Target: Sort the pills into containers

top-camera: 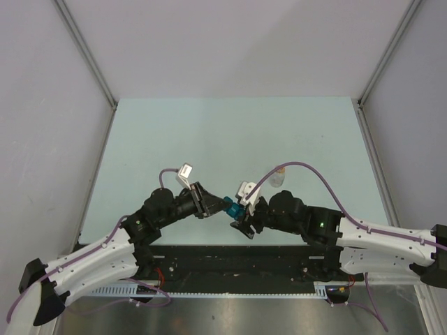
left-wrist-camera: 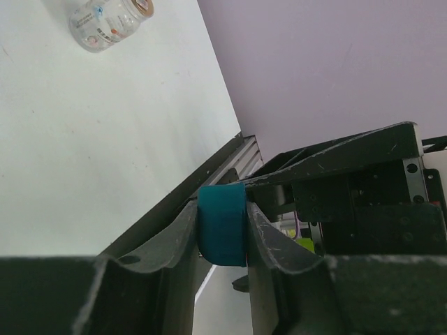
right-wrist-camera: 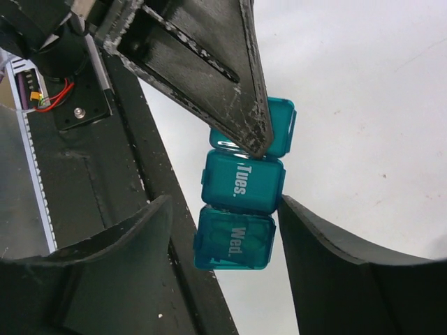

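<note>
My left end effector (left-wrist-camera: 222,225) clamps the box (right-wrist-camera: 242,183) mid-frame, likely so my right one (right-wrist-camera: 225,202), fingers apart, can open it.

We find the pill box (top-camera: 231,206) over the near middle of the bench (top-camera: 209,132), just beyond the arms' bases and between the two tools. The left tool (top-camera: 218,204) lies to its left, with one end of the box between its fingers and touching both. The right tool (top-camera: 243,215) lies to its right, the box's other end between its fingers and apart from at least one of them. The bottle (top-camera: 278,177) sits on the bench behind the right tool, farther back than the box.
</note>
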